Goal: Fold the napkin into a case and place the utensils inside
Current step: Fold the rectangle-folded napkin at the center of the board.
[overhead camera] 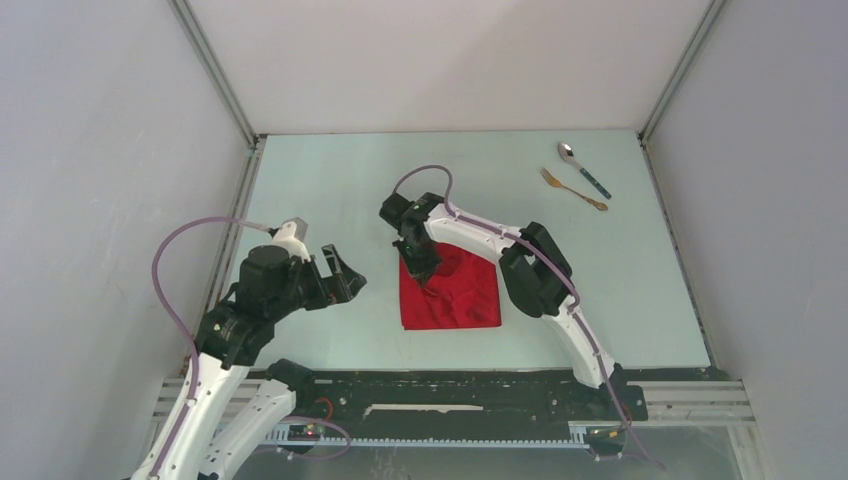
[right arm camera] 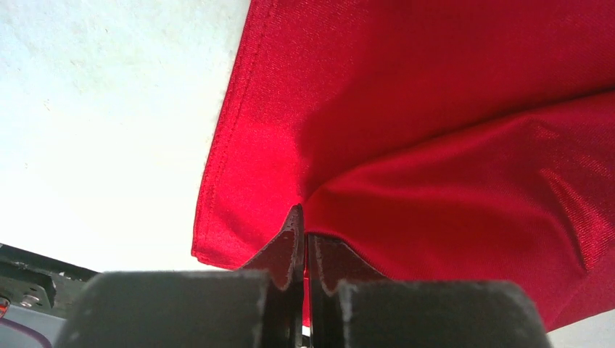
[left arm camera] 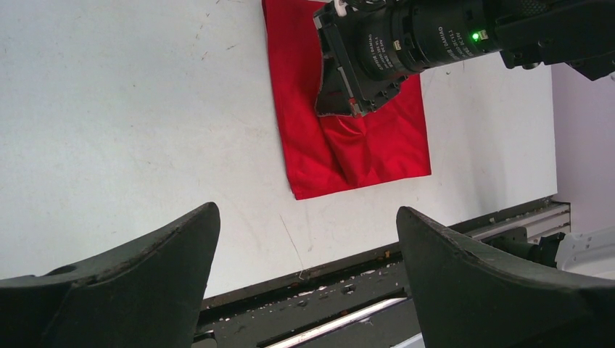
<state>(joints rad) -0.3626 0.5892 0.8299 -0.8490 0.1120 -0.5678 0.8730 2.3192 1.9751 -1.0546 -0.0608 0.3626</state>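
Napkin [overhead camera: 462,295] pinched, fold not yet made.
Lower left, the left pincer [overhead camera: 340,275] hangs released, clear of the cloth. Centre, the right pincer [overhead camera: 420,265] is clenched on a ridge of the napkin, rumpled on the worktop [overhead camera: 320,180]. Risk: the thin bite slips, or the unpinned cloth drags askew. Spoon [overhead camera: 585,170] and fork [overhead camera: 573,189] lie upper right, close together.

My right pincer [right arm camera: 303,233], clamped on a fold, and its arm slant across the napkin [overhead camera: 462,302] from its far-left corner past its right edge, barring that side. Left of the napkin, open table [overhead camera: 320,190] separates it from my spread left pincer [overhead camera: 348,272]. Beyond the napkin's far edge, room runs to the fork [overhead camera: 572,187] and spoon [overhead camera: 584,167], well away at far right. Its near edge seems free.
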